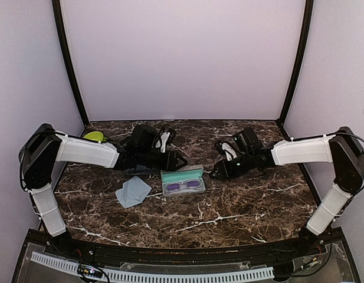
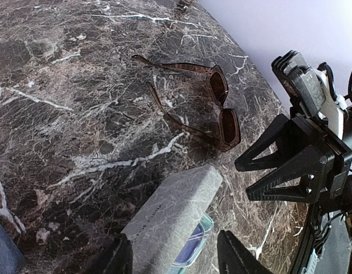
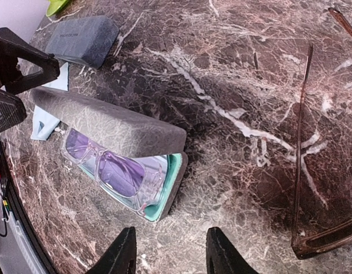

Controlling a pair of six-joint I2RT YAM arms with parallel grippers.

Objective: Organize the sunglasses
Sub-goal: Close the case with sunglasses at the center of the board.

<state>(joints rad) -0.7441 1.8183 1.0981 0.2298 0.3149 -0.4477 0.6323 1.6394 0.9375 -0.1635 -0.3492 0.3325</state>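
The pink-purple sunglasses (image 3: 107, 168) lie inside an open grey case (image 1: 182, 175) with a teal lining, at the table's middle. Its lid (image 2: 170, 214) stands half raised over them. My left gripper (image 2: 176, 257) is open, one finger on each side of the lid's near end, with a gap on the right side. My right gripper (image 3: 170, 254) is open over bare marble just off the case's right end, holding nothing. The dark brown sunglasses (image 2: 215, 108) lie unfolded on the table beyond the case, beside the right gripper (image 1: 215, 173).
A shut blue-grey case (image 3: 81, 40) lies left of the open one, under the left arm. A light blue cloth (image 1: 133, 191) sits at the front left. A yellow-green object (image 1: 94, 136) lies at the back left corner. Walls enclose the table.
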